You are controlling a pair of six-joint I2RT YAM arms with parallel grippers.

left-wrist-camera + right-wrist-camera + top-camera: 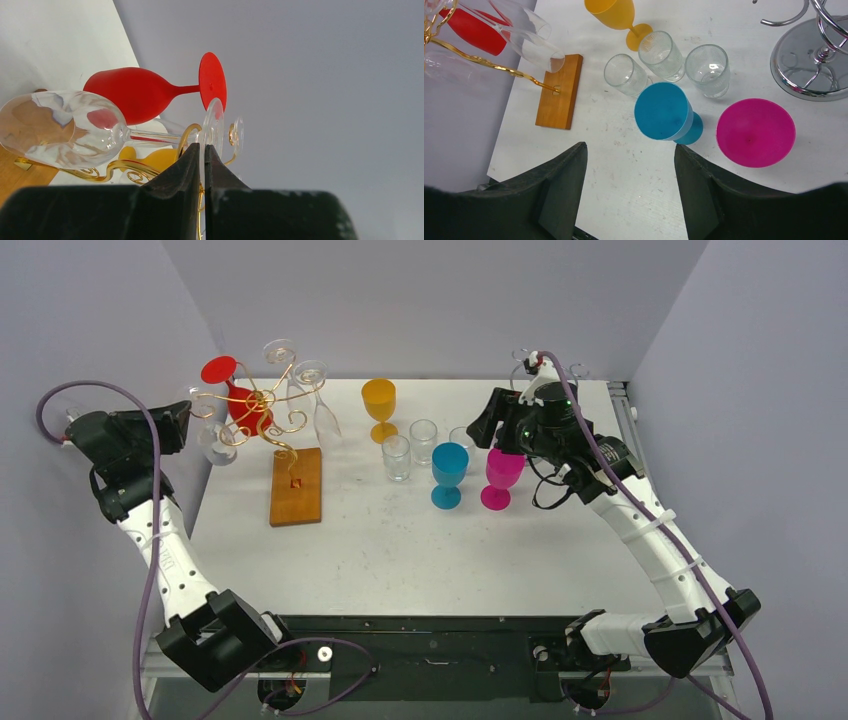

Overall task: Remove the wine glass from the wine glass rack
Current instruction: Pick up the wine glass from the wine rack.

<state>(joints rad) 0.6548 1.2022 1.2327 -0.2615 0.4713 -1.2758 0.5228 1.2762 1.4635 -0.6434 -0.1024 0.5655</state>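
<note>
My left gripper (201, 150) is closed tight, and its two fingers pinch the edge of the foot of the clear wine glass (60, 127). That glass hangs upside down on the gold wire rack (262, 410) at the far left of the table (400, 570), with its stem lying in one of the curled arms, so I judge the grasp made but the lift not yet done. What is left is to slide the foot out along the arm, clear the wire, and set the glass down. The red glass (135, 92) hangs just beside mine, its bowl close against my glass, and more clear glasses (320, 405) hang on the rack's far and right sides, so I could knock them on the way out. The rack's wooden base (297, 485) looks narrow and could tip if I pull sideways. My right gripper (630, 147) is partly open and holds nothing, hovering above the blue glass (663, 111) and the pink glass (755, 131), near the tumblers (626, 74), well apart from the rack.
</note>
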